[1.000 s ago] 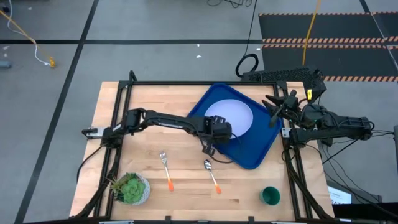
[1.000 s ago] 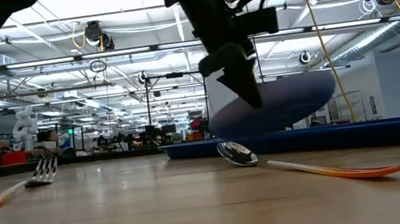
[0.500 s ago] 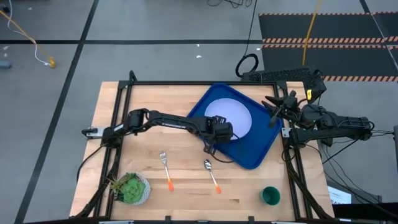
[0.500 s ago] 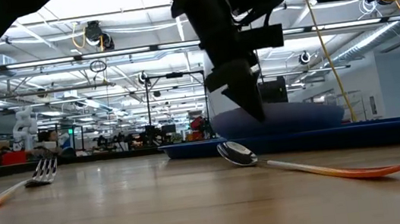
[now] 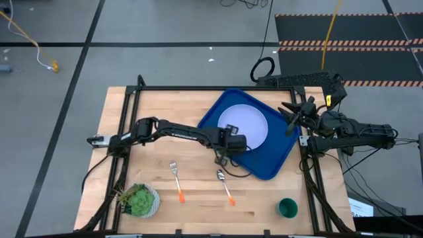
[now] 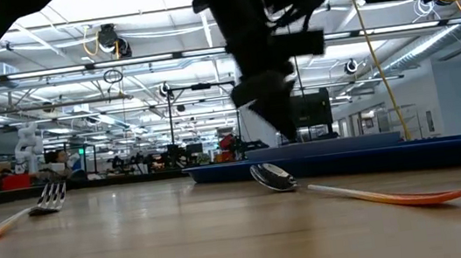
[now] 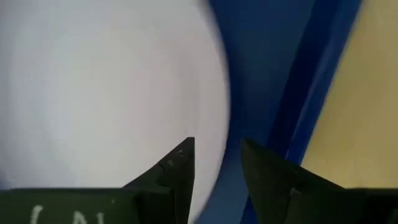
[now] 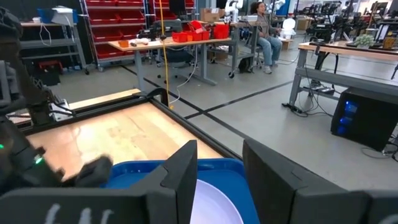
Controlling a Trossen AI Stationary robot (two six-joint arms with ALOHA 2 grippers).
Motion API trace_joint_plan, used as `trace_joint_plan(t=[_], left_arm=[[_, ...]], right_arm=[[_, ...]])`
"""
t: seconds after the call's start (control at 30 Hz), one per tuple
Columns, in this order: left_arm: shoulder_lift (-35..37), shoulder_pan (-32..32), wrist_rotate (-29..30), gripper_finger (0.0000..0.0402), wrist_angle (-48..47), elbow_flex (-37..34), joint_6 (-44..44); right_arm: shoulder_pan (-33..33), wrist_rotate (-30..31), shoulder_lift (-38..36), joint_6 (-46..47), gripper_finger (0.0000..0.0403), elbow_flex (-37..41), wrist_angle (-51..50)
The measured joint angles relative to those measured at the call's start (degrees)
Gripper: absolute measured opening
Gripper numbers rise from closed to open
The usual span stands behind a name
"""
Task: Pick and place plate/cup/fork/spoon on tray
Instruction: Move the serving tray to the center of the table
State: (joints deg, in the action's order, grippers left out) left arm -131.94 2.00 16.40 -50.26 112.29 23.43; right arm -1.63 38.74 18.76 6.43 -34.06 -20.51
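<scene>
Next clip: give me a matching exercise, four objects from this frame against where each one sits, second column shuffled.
Objects:
1. plate
2. cup
3. fork
4. potted plant

Places:
A. table's near-left corner
B. on the bare table, just left of the spoon
C. lying in the blue tray
D. table's near-right corner, off the tray

Pairs: 1-C, 2-D, 3-B, 4-A

Left claw [image 5: 231, 151] hangs over tray's edge, spoon [image 5: 225, 186] clear; fork [image 5: 176, 180] clear.

Potted plant [image 5: 139, 199] on table [image 5: 152, 119].
</scene>
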Motion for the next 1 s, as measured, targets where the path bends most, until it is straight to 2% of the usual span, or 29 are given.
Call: trace_joint_plan(t=[0.13, 0.27, 0.33, 0.47, 0.63, 1.0], left_arm=[[0.0, -1.9, 8.6, 0.0134, -10.4, 0.0, -0.9], [0.0, -5.1, 9.2, 0.0134, -17.6, 0.0, -5.3], [0.0, -6.9, 8.0, 0.0134, -19.6, 0.0, -6.9], [0.0, -9.6, 1.9, 0.0134, -23.1, 0.0, -7.7], [0.3, -10.0, 1.4, 0.0133, -27.2, 0.0, -7.3], [4.2, -1.6, -6.3, 0.0133, -25.7, -0.5, 0.2]], right_arm=[[0.0, 0.0, 0.0, 0.6, 0.0121, 0.0, -1.2], [0.0, 0.0, 0.0, 1.3, 0.0121, 0.0, -1.2], [0.0, -0.2, 0.0, 1.5, 0.0121, 0.0, -1.3], [0.0, -2.7, 0.0, 1.9, 0.0121, 0.0, -2.0], [0.0, -2.9, 0.0, 3.0, 0.0121, 0.0, -3.9], [0.0, -3.0, 0.0, 4.8, 0.0121, 0.0, -6.6]])
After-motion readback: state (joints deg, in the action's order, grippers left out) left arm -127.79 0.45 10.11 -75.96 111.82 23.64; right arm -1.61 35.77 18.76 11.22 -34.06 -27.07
